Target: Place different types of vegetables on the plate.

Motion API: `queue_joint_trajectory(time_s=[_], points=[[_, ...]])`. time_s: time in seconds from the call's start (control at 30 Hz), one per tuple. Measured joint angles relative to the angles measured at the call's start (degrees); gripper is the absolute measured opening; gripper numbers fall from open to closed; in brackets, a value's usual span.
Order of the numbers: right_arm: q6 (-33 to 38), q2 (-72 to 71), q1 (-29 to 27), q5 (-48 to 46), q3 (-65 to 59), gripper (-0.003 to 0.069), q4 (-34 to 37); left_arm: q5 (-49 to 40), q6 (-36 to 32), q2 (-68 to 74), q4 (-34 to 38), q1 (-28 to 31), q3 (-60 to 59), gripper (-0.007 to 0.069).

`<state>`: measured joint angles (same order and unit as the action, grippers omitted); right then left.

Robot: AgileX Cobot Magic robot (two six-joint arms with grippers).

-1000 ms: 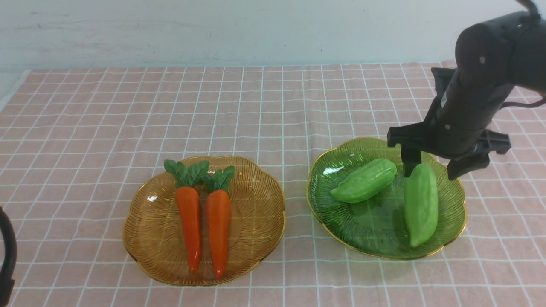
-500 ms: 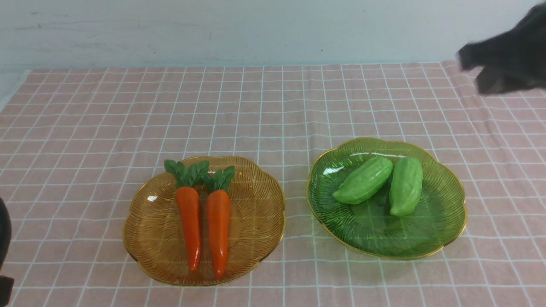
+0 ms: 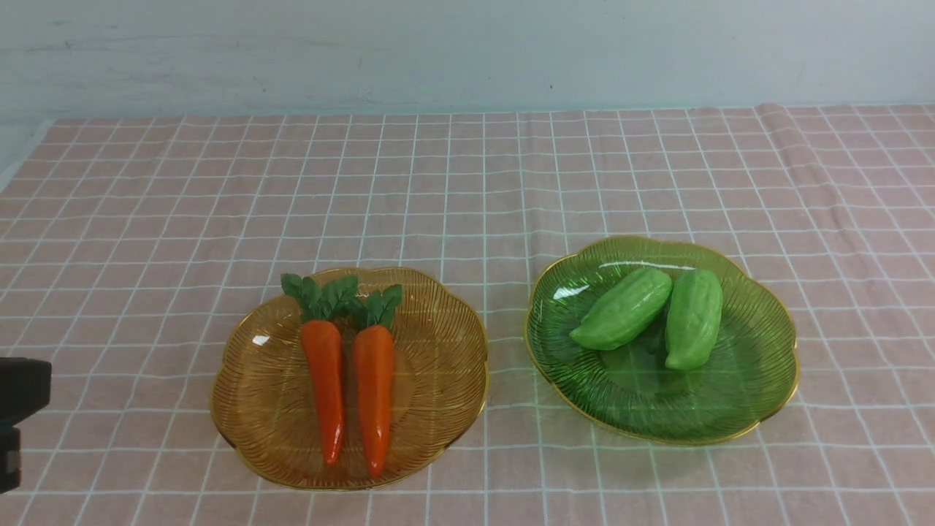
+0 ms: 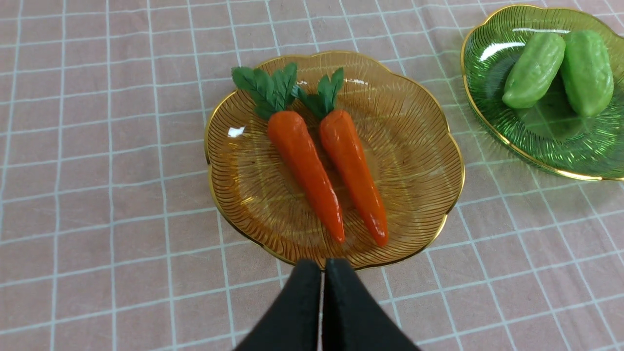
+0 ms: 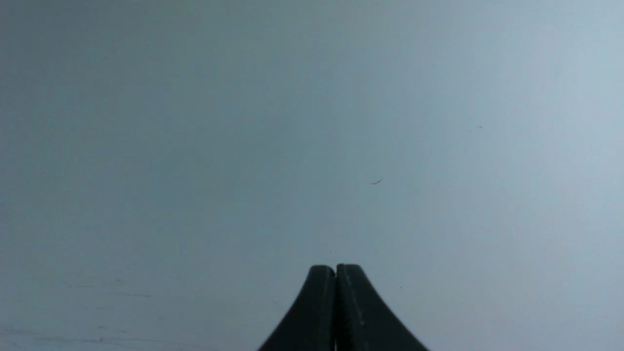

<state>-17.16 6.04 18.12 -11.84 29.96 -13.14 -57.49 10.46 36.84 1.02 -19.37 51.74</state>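
Two orange carrots (image 3: 325, 387) (image 3: 374, 394) with green leafy tops lie side by side on the amber plate (image 3: 438, 409). Two light-green gourds (image 3: 622, 308) (image 3: 694, 318) rest touching each other on the green plate (image 3: 760, 387). In the left wrist view my left gripper (image 4: 322, 265) is shut and empty, just short of the amber plate's (image 4: 419, 146) near rim, with both carrots (image 4: 304, 170) (image 4: 353, 170) ahead. My right gripper (image 5: 335, 269) is shut on nothing and faces a plain grey-blue wall; it is out of the front view.
A pink checked cloth (image 3: 467, 183) covers the table up to a pale wall at the back. A black part of the left arm (image 3: 18, 409) shows at the front view's left edge. The green plate (image 4: 492, 126) sits to the amber plate's right.
My right gripper let go of the right gourd, rose away from the green plate and left the front view, closing as it went. That gourd settled against the other one.
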Motion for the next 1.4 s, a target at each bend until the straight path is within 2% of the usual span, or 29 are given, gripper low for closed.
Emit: queue_joint_trajectory(time_s=[0.1, 0.23, 0.53, 0.63, 0.97, 1.1, 1.17, 1.27, 1.4], points=[[-0.28, -6.13, 0.0, 3.12, -6.19, -0.0015, -1.67, 0.77, 0.0, -0.09, 0.0, 0.0, 0.0, -0.0003], [0.34, -6.66, 0.0, 5.18, -7.71, -0.0015, -6.52, 2.48, 0.0, -3.76, 0.0, 0.0, -2.32, -0.0003], [0.57, -6.66, 0.0, 4.99, -7.89, -0.0015, -8.02, 14.33, 0.11, -27.79, 0.08, 0.0, -19.8, -0.0003], [0.57, -6.66, 0.0, 4.99, -7.89, -0.0015, -8.02, 14.86, 0.16, -31.54, 1.04, 0.0, -22.52, -0.0003], [0.63, -6.66, 0.0, 4.99, -7.89, -0.0015, -8.02, 11.11, 0.05, -32.69, 1.06, 0.0, -24.2, -0.0003], [0.63, -6.66, 0.0, 4.99, -7.89, -0.0015, -8.02, 11.73, -1.64, -32.69, -1.02, 0.0, -24.2, -0.0003], [0.63, -6.66, 0.0, 4.99, -7.89, -0.0015, -8.02, 14.85, -2.98, -32.69, -2.17, 0.09, -24.51, -0.0003], [0.63, -6.66, 0.0, 4.99, -7.89, -0.0015, -8.02, 20.82, -6.68, -33.3, -3.68, 2.98, -27.31, -0.0003], [0.63, -6.66, 0.0, 4.99, -7.89, -0.0015, -8.02, 28.68, -11.3, -35.48, -3.31, 11.36, -36.06, -0.0003]])
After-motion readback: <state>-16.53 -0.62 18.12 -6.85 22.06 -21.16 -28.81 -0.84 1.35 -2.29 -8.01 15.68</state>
